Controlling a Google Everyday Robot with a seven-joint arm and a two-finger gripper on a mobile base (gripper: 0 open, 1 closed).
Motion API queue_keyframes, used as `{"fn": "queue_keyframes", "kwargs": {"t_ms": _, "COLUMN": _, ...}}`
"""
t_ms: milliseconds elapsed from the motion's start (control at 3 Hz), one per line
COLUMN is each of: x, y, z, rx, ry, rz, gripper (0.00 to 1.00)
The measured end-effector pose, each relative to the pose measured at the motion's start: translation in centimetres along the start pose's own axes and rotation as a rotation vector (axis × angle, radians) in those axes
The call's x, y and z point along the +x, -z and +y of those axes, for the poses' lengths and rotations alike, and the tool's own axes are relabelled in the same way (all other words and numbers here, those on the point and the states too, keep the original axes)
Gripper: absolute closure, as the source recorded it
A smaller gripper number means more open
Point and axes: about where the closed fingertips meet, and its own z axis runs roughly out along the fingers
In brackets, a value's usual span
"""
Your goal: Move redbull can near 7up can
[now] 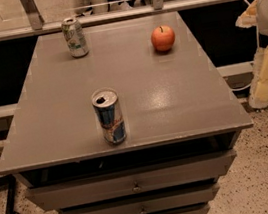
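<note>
The redbull can (109, 116), slim, blue and silver with an opened top, stands upright near the front edge of the grey table (174, 102). The 7up can (75, 37), pale green and white, stands upright at the table's back left. The two cans are far apart, with most of the table's depth between them. My gripper (263, 89) hangs at the right edge of the view on the pale arm. It is off the table's right side, well away from both cans, and holds nothing that I can see.
A red-orange apple (163, 38) sits at the table's back right. Drawers (133, 181) are under the tabletop. A metal rail (109, 16) runs behind the table. Speckled floor lies to the right and below.
</note>
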Motion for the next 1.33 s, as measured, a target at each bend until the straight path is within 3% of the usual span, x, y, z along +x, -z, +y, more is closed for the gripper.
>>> {"fn": "queue_keyframes", "kwargs": {"t_ms": 333, "x": 0.0, "y": 0.0, "z": 0.0, "rx": 0.0, "ry": 0.0, "rz": 0.0, "gripper": 0.0}}
{"fn": "queue_keyframes", "kwargs": {"t_ms": 667, "x": -0.5, "y": -0.8, "z": 0.7, "rx": -0.002, "ry": -0.006, "rz": -0.042, "gripper": 0.0}}
{"fn": "queue_keyframes", "kwargs": {"t_ms": 1000, "x": -2.1, "y": -3.4, "z": 2.3, "rx": -0.045, "ry": -0.023, "rz": -0.142, "gripper": 0.0}}
{"fn": "queue_keyframes", "kwargs": {"t_ms": 1333, "x": -5.3, "y": -6.3, "z": 3.9, "rx": -0.117, "ry": -0.044, "rz": -0.298, "gripper": 0.0}}
